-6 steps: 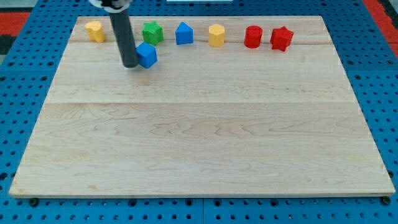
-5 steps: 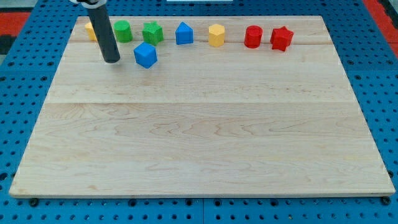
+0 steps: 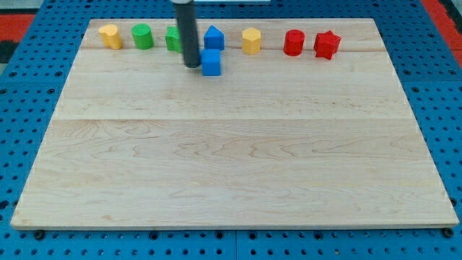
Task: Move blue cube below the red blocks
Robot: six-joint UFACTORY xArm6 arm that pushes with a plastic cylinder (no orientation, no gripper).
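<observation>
You have eight small blocks on the pale wooden counter: two yellow, two green, two blue and two red. Seven sit in a row along the view's top: a yellow heart-like block, a green cylinder, a green block partly hidden behind the rod so its shape is hard to make out, a blue house-shaped block, a yellow hexagonal block, a red cylinder and a red star block. The eighth, the blue cube, lies just below the blue house-shaped block, well to the view's left of the two red ones. My tip, the lower end of the straight dark rod, rests on the counter right against the cube's left side; the rod's upper part is cut off at the view's top. There are no fingers on this arm, so nothing is held. The counter is made of light planks and lies on a blue pegboard dotted with holes; a red patch shows in the view's top right corner.
</observation>
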